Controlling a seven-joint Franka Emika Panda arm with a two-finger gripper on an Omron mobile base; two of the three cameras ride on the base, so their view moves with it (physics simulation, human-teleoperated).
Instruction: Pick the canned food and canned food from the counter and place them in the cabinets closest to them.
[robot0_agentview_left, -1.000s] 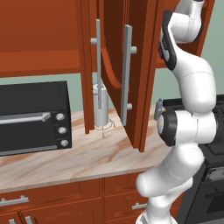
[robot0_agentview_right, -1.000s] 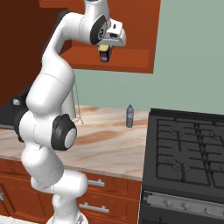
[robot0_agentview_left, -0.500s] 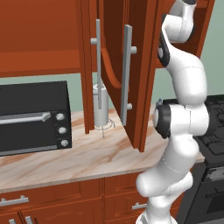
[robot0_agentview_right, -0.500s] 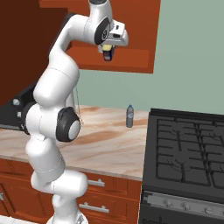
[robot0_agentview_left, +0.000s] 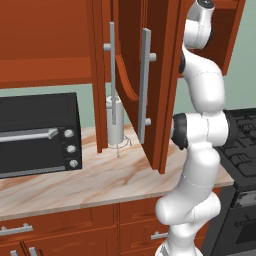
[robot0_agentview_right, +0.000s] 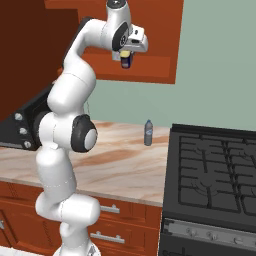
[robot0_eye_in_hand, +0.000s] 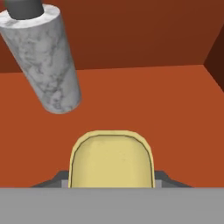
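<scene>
Pincer (robot0_agentview_right: 126, 59) clamped on blue can with yellow label (robot0_agentview_right: 125, 60), raised high at upper cabinet (robot0_agentview_right: 165, 45), well above surface (robot0_agentview_right: 120, 160). Yellow can top (robot0_eye_in_hand: 112, 159) close in hand view, marbled grey cylinder (robot0_eye_in_hand: 43, 61) tilted beyond, cabinet interior behind.

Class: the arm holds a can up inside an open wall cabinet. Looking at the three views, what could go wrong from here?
1. On the cabinet shelf, a marble cylinder stands close to the blue and yellow can; pushing forward may knock it.
2. The gripper is high above the counter; releasing early would drop the can.
3. The open cabinet door hangs beside the arm; a wide withdrawal might clip it.
</scene>
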